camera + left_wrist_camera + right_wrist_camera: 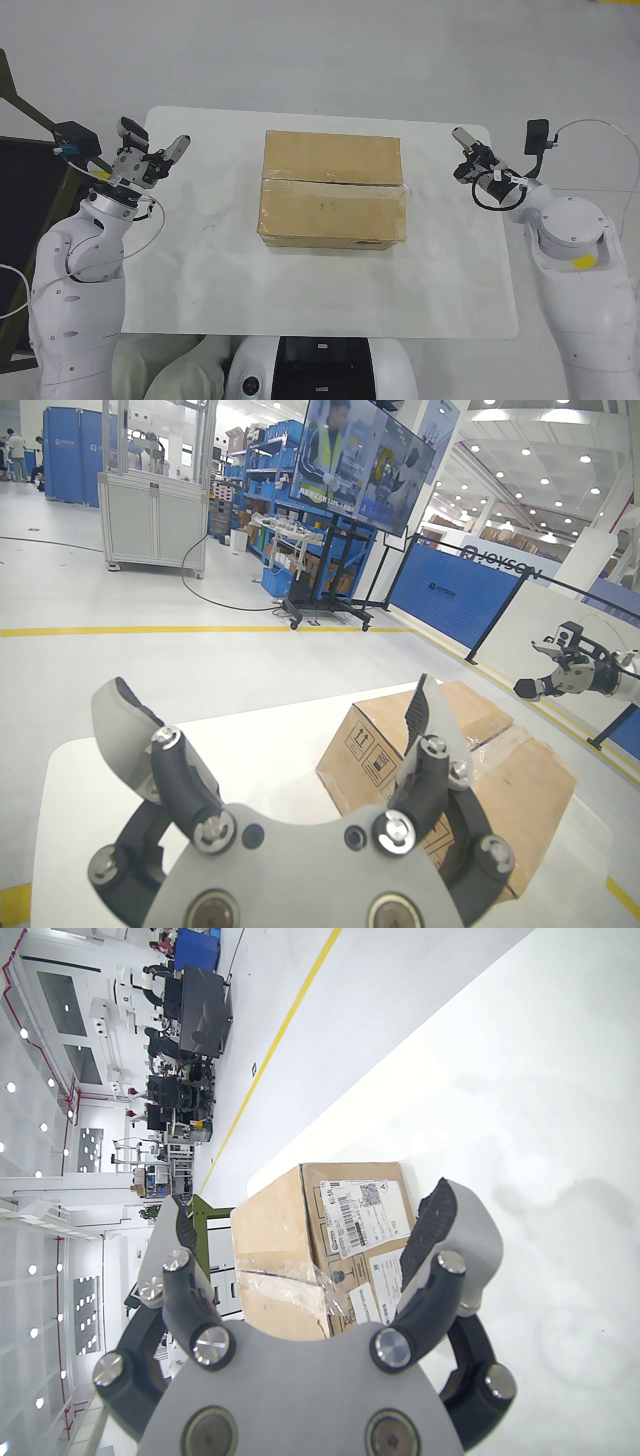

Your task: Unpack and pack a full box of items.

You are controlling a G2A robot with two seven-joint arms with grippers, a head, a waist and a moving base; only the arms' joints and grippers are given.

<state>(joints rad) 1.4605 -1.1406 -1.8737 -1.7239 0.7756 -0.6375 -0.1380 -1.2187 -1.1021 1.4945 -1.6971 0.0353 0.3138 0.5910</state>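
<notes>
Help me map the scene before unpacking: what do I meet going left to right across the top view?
left gripper, open → cardboard box, taped shut → right gripper, open

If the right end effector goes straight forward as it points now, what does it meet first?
Probably the cardboard box: its labelled end lies ahead of the open right end effector, though depth is unclear.

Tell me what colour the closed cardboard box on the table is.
The rectangular cardboard box is plain tan brown, clearest in the top view.
</notes>
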